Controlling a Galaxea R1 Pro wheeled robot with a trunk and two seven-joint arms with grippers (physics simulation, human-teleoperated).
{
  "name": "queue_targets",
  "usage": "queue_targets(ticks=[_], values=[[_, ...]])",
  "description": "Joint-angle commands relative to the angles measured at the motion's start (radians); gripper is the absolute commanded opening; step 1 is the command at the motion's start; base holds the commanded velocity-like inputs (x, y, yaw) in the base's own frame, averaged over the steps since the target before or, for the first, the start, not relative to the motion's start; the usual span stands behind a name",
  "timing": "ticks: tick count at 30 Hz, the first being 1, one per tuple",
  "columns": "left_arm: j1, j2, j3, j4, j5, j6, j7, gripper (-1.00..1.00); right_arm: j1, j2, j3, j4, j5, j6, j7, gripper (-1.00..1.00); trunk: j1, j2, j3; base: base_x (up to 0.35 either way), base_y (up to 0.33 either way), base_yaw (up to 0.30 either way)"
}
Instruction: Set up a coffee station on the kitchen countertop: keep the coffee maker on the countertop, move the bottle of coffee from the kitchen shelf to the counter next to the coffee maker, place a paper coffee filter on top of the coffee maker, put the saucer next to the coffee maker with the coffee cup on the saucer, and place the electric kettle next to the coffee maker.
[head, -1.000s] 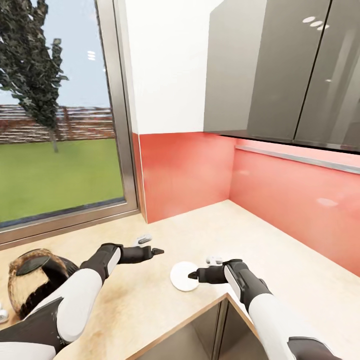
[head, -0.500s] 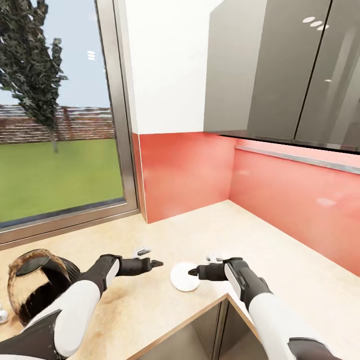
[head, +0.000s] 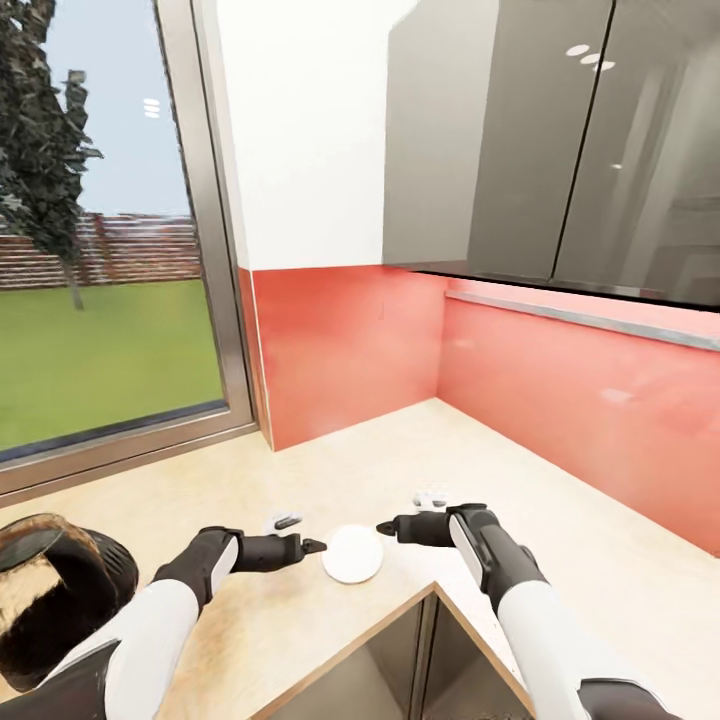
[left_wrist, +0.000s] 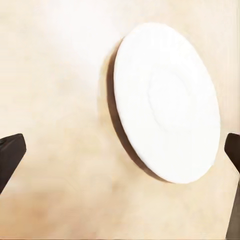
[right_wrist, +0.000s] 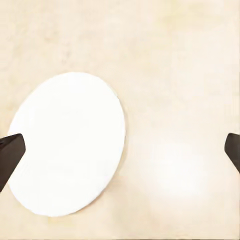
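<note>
Apparently the saucer (head: 352, 553) step is in hand: it lies on the countertop (head: 600, 540) between the left gripper (head: 310, 546) and right gripper (head: 384, 527), both wide open and empty. Next, one must close on its rim.

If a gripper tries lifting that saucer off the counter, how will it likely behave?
The saucer looks thin, stiff and glossy, so probably light but slippery and breakable. It lies flat on the counter, so its low rim may be hard to pinch; it could slide rather than tip.
</note>
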Motion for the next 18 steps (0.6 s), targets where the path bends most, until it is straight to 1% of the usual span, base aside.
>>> queue_targets(ticks=[1,6,12,14,18], values=[[0.000,-0.001,0.010,-0.003,-0.009,0.008,-0.005,1.00,0.000,0.002,-0.005,-0.002,0.005,0.005,0.006,1.00,0.000,-0.001,0.000,0.000,0.000,-0.257],[0.000,0.001,0.014,-0.007,-0.001,0.009,-0.004,1.00,0.000,0.003,-0.005,0.002,0.005,0.005,0.006,1.00,0.000,-0.001,0.002,0.037,0.000,-0.257],[-0.002,0.002,0.012,-0.011,0.004,0.010,-0.004,1.00,0.000,0.004,-0.005,0.006,0.005,0.005,0.006,1.00,0.000,-0.001,0.004,0.234,0.042,-0.255],[-0.002,0.001,0.013,-0.018,0.004,0.010,-0.003,1.00,0.000,0.004,-0.005,0.008,0.005,0.006,0.006,1.00,0.000,-0.001,0.004,0.103,0.027,-0.171],[-0.002,0.001,0.013,-0.029,0.004,0.010,-0.003,1.00,0.002,0.000,-0.005,0.013,0.007,0.006,0.008,1.00,0.000,-0.001,0.004,0.022,0.006,-0.037]])
